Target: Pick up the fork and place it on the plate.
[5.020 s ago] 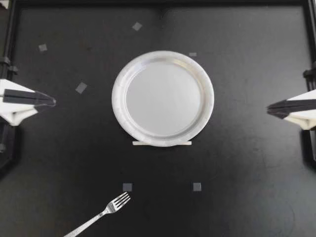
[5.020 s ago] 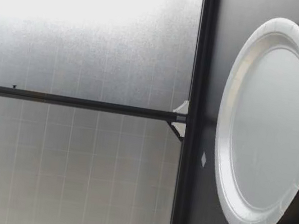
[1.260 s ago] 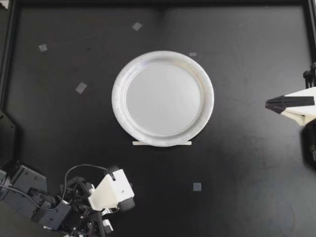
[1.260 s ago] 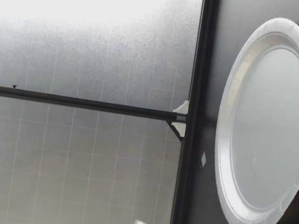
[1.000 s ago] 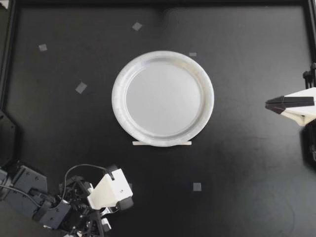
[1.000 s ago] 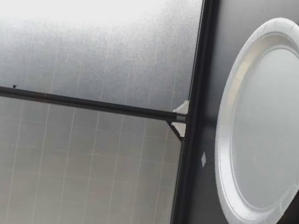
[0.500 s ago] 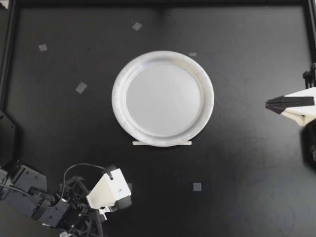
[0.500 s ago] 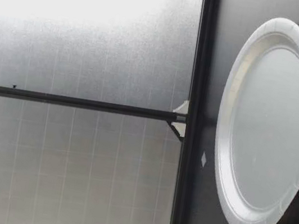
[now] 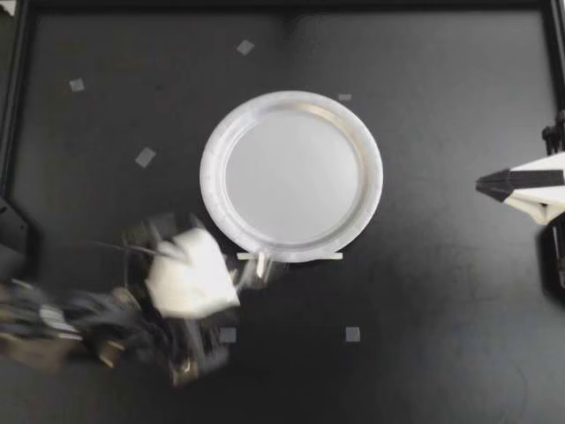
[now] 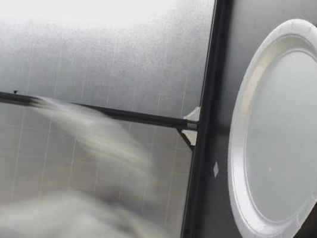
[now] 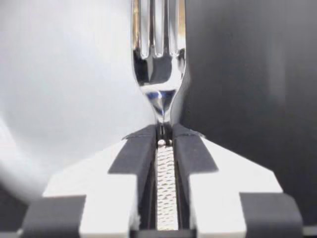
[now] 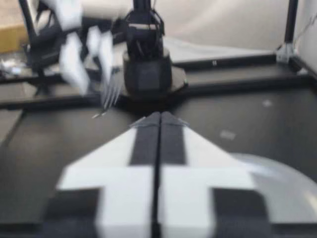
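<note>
While my left tool [image 9: 250,270] pinches its handle, the fork [image 11: 158,59] juts ahead.

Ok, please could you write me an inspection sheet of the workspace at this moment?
Surface: black table.
Job's things: silver fork held by its handle, tines at plate's rim; white plate mid-table, nothing on it.
Clutter: tape squares; white strip at plate's edge.
Grippers: left gripper jaws shut on fork; right gripper jaws shut, empty, at table's edge.
Cables: too blurred to tell.
Surroundings: black frame rail; pale wall panel.
</note>
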Available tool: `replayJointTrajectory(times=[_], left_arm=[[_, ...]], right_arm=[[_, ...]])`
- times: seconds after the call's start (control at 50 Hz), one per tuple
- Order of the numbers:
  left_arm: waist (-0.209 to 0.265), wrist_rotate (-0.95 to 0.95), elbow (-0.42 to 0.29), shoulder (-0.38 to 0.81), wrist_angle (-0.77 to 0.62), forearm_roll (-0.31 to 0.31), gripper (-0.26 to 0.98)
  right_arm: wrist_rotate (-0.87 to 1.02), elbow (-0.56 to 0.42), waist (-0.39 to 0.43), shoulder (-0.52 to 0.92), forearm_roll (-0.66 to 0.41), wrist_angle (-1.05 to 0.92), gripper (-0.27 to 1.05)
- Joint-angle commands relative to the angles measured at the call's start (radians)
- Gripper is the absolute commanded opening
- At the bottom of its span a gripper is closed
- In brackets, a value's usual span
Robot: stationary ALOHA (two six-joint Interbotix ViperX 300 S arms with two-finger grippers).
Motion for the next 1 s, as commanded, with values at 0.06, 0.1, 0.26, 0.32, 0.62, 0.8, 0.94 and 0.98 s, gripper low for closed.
replayJointTrajectory(times=[0.06,0.1,0.26,0.32,0.62,0.8,0.94,0.98], left_arm=[[0.035,-0.095,-0.038,-0.081,-0.117,0.291,0.10],[0.049,-0.117,-0.049,-0.084,-0.173,0.357,0.10],[0.104,-0.204,-0.124,-0.063,-0.354,0.568,0.10],[0.109,-0.229,-0.144,-0.049,-0.371,0.629,0.10],[0.109,-0.333,-0.169,-0.020,-0.370,0.770,0.10],[0.110,-0.420,-0.156,-0.018,-0.371,0.833,0.10],[0.110,-0.459,-0.140,-0.026,-0.370,0.854,0.10],[0.110,-0.463,-0.137,-0.028,-0.371,0.856,0.10]], right_arm=[[0.003,-0.058,-0.006,0.040,0.000,-0.003,0.54],[0.006,-0.071,-0.005,0.061,-0.002,-0.005,0.62],[0.040,-0.149,0.037,0.196,-0.006,-0.087,0.63],[0.043,-0.179,0.078,0.261,-0.023,-0.183,0.61],[0.095,-0.275,0.132,0.561,-0.040,-0.443,0.60],[0.117,-0.387,0.140,0.736,-0.117,-0.497,0.60],[0.186,-0.430,0.140,0.798,-0.183,-0.526,0.60],[0.198,-0.433,0.140,0.804,-0.193,-0.537,0.60]])
